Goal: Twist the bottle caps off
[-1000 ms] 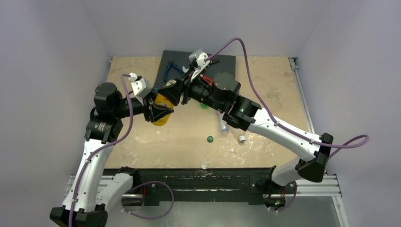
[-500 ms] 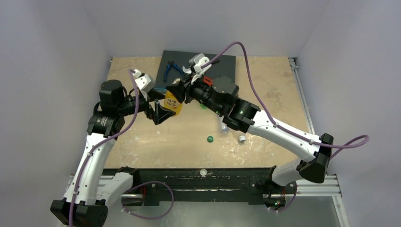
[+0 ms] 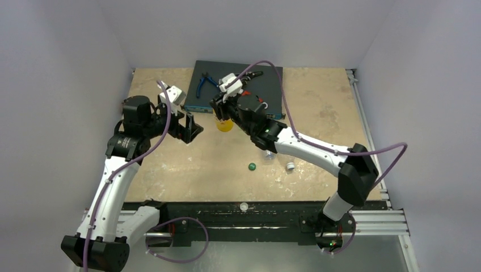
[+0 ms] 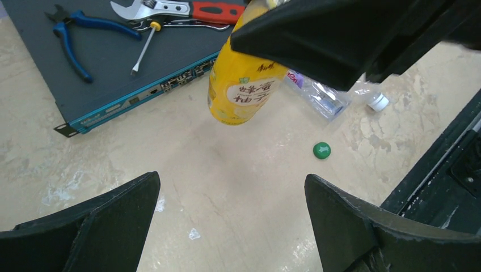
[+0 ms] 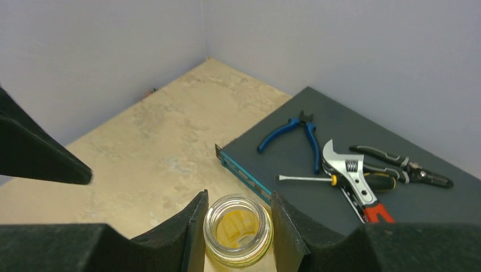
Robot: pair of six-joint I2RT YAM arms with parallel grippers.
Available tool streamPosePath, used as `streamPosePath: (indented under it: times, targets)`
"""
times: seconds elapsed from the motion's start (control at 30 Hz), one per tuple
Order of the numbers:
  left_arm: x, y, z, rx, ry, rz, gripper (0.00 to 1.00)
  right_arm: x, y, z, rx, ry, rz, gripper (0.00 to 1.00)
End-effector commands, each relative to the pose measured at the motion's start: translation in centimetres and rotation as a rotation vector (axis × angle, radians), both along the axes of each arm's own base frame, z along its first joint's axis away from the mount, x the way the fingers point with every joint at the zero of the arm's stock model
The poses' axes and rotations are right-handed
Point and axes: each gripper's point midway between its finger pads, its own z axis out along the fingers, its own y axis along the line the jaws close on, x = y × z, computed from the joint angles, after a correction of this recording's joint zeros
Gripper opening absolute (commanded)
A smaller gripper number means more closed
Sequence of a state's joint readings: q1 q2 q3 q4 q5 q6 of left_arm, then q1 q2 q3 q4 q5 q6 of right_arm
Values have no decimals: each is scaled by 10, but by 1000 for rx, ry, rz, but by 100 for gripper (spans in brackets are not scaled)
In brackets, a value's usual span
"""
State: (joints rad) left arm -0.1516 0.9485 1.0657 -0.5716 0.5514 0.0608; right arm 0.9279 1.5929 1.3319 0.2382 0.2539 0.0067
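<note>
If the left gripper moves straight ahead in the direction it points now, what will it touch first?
Probably the yellow bottle, which the right gripper holds just ahead of the open left gripper. Height is unclear; it might pass underneath.

A robotics lab test cell is shown. A worn beige desk is boxed in on three sides by plain pale walls, which meet at its far corners. Two white-and-black robot arms, the left arm and the right arm, are mounted on an aluminium rail along the near edge. At the far edge a dark rack-mount unit is laid flat, and blue pliers, a wrench and a screwdriver are spread on it.
</note>
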Motion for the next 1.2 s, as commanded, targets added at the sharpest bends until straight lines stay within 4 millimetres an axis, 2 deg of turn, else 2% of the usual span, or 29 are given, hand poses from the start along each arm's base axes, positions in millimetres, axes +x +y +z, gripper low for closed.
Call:
streamPosePath:
  times: [0.0,0.17,0.47,0.53,0.73,0.97,1.17]
  targets:
    - [15,10,16,10,-35,82,100,21,6,-10,40,-48,-68,17]
    - [19,10,16,18,-33,84,100,37,14,-41,7,-38,-109,16]
    - [20,11,17,32,-31,80,100,53,22,-68,39,26,-136,18]
    - [19,10,21,23,-38,77,100,54,22,-75,44,43,-140,21]
    - [18,8,32,7,-54,73,100,57,17,-97,33,94,-155,40]
    - [19,7,36,-2,-63,69,100,59,10,-90,45,98,-163,66]
    - [18,4,41,-20,-72,62,100,58,7,-73,60,85,-154,70]
